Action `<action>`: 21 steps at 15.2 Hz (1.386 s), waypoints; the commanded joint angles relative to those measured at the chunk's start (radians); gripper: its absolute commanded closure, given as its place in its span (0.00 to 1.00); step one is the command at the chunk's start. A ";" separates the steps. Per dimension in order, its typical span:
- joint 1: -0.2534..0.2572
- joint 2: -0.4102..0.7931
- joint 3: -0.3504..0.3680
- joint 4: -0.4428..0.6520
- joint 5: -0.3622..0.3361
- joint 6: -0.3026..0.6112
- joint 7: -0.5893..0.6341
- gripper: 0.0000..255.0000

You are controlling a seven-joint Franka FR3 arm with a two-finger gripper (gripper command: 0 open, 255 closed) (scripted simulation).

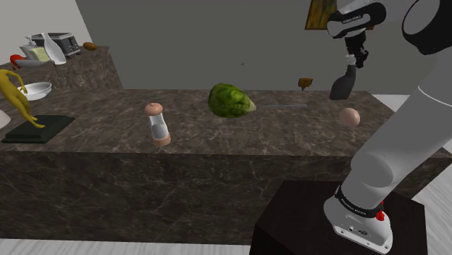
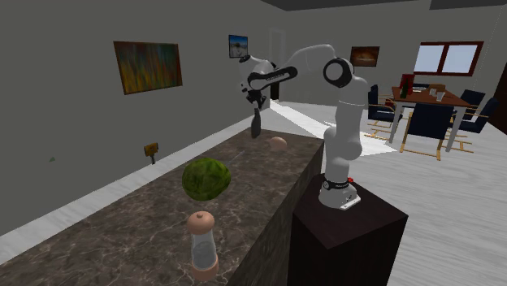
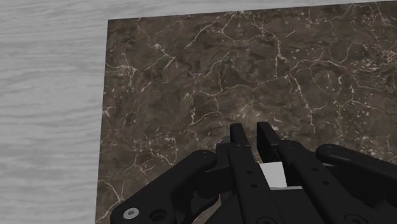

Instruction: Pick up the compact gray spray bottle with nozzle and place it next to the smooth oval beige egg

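A dark grey spray bottle hangs from my black gripper, which is shut on its top. It hovers over the far end of the dark marble counter, apart from the beige egg lying nearer the stand. The second exterior view has the bottle under the gripper, a little beyond the egg. In the wrist view the gripper has its fingers close together with a pale patch of the bottle between them, above the counter's corner.
A green head of lettuce sits mid-counter, with a thin grey utensil beside it. A clear shaker with tan caps stands nearer the front edge. Bananas on a dark stand and bowls occupy the left. The counter drops to a pale floor.
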 commanded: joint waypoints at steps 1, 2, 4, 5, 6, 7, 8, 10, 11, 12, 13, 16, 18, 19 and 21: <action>-0.002 0.006 -0.003 -0.022 -0.001 0.026 0.011 1.00; -0.002 0.007 -0.005 -0.033 -0.002 0.037 0.017 1.00; -0.004 0.011 -0.007 -0.056 -0.004 0.060 0.028 1.00; -0.005 0.013 -0.009 -0.067 -0.006 0.072 0.034 1.00; -0.006 0.016 -0.010 -0.077 -0.007 0.084 0.039 1.00; -0.007 0.018 -0.011 -0.088 -0.008 0.095 0.044 1.00; -0.008 0.021 -0.013 -0.098 -0.009 0.107 0.050 1.00; -0.009 0.028 -0.016 -0.118 -0.010 0.131 0.060 1.00; -0.010 0.032 -0.017 -0.127 -0.011 0.143 0.065 1.00; -0.011 0.035 -0.019 -0.137 -0.012 0.155 0.071 1.00; -0.012 0.040 -0.021 -0.146 -0.013 0.167 0.076 1.00; -0.011 0.054 -0.029 -0.172 -0.014 0.203 0.090 1.00; -0.008 0.064 -0.037 -0.189 -0.015 0.228 0.100 1.00; -0.005 0.070 -0.042 -0.197 -0.016 0.240 0.105 1.00; -0.003 0.082 -0.050 -0.212 -0.016 0.265 0.114 1.00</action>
